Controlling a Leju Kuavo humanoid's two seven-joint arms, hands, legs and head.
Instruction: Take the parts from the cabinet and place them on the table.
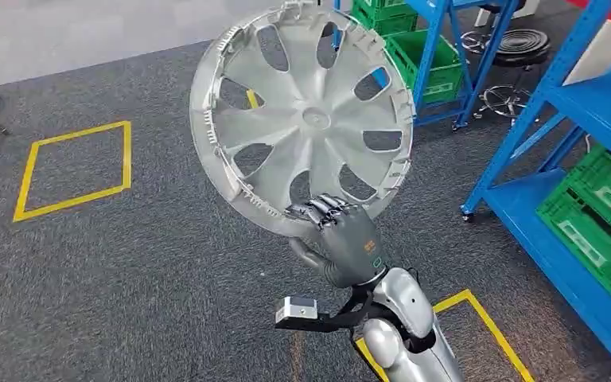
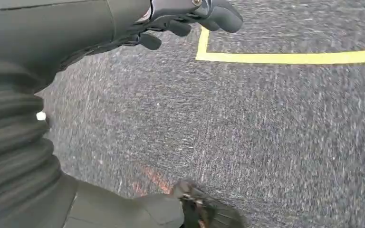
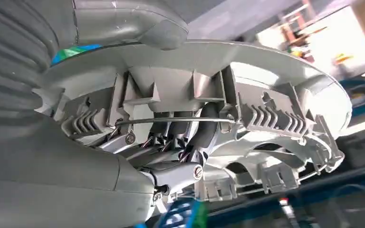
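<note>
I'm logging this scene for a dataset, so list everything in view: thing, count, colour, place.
Round plastic wheel cover: one, silver-grey, held up over the floor by its rim.
Steel shelving racks: two, blue, right and top.
Plastic crates: several, green, on rack shelves.
Taped floor squares: three, yellow, on the dark grey carpet.
Round stools: two, black and chrome, top right.
Right hand: grey, grips the cover's rim.
Left hand: dark, hanging above the carpet, holding nothing.

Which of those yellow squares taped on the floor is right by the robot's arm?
The yellow square at the bottom right, partly hidden behind the right arm whose hand holds the hubcap. Another square lies far off to the left.
</note>
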